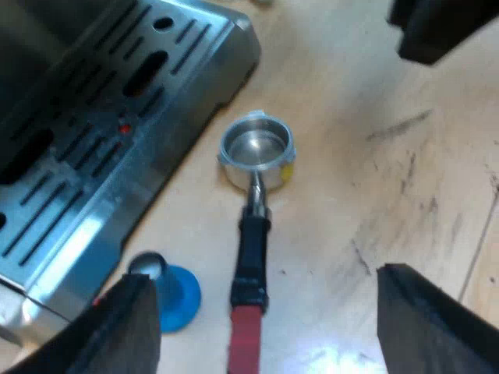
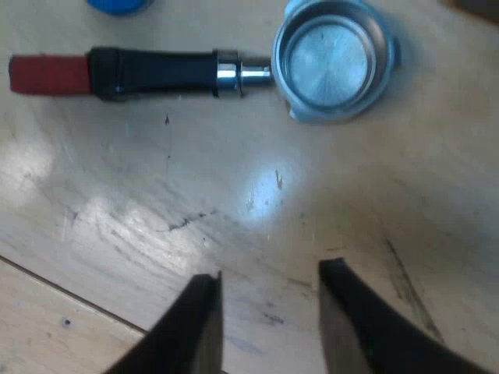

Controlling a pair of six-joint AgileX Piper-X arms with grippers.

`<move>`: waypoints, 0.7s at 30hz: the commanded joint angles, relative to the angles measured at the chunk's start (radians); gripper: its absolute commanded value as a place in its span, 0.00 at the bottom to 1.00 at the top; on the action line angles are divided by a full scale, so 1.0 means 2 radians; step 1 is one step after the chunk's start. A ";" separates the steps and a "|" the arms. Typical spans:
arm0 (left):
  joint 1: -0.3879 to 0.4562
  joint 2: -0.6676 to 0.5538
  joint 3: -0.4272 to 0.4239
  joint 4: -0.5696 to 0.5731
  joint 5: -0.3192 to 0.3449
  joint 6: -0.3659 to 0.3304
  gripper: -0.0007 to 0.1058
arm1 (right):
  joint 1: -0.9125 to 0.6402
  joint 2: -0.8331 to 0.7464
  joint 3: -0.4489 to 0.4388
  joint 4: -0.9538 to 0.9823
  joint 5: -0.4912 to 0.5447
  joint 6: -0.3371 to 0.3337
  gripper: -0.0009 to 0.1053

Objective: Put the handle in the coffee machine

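One tamper, partly behind left claw

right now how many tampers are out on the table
1: the blue tamper sits on the table beside the espresso machine, next to the holder's dark handle. Others may be hidden.

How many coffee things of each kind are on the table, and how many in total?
Espresso machine: 1
Metal holder: 1
Blue tamper: 1
Total: 3
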 commanded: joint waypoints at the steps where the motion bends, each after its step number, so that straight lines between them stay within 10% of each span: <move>1: 0.002 -0.005 -0.002 0.008 -0.002 -0.005 0.58 | 0.001 -0.003 -0.012 0.006 0.002 -0.035 0.74; 13: 0.002 -0.089 -0.002 0.052 -0.002 -0.009 0.59 | -0.002 0.018 -0.015 -0.003 0.029 -0.057 0.81; 21: 0.002 -0.089 0.000 0.051 -0.002 -0.009 0.79 | -0.054 0.079 -0.015 -0.028 -0.012 -0.071 0.81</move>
